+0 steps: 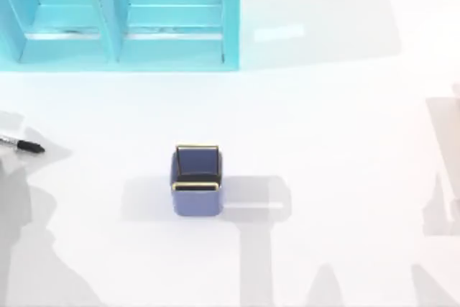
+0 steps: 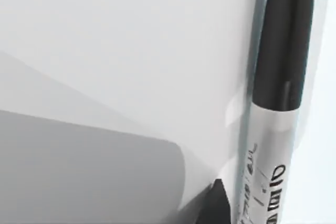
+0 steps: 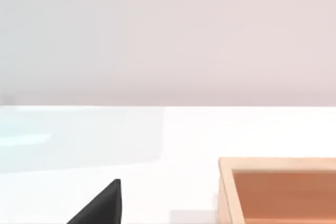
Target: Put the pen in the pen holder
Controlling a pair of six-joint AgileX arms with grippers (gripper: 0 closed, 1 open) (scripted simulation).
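The pen point(image 1: 21, 145) lies flat on the white table point(image 1: 323, 127) well to the left of the pen holder point(image 1: 196, 180), right at the top view's left edge, its black cap pointing toward the holder. The left wrist view looks along it from very close, with one dark fingertip point(image 2: 216, 205) just beside the barrel. Whether the left gripper is wide, narrow or already pinching the pen I cannot tell. Of the right gripper there is one dark fingertip point(image 3: 102, 205) low in its own wrist view, near a shallow orange-tan tray point(image 3: 226, 187); its spread is also beyond telling, and that arm looks parked.

The main risk, to my eye, is the barrel: it is round, slick and silvery with printed lettering, so it could roll away from a fingertip or twist in a pinch. The holder is a small square blue-purple cup, rounded at the corners, gold-rimmed and dark inside. A tilted pen could catch that rim or tip the cup. A big turquoise shelf point(image 1: 122, 16) stands behind the holder.
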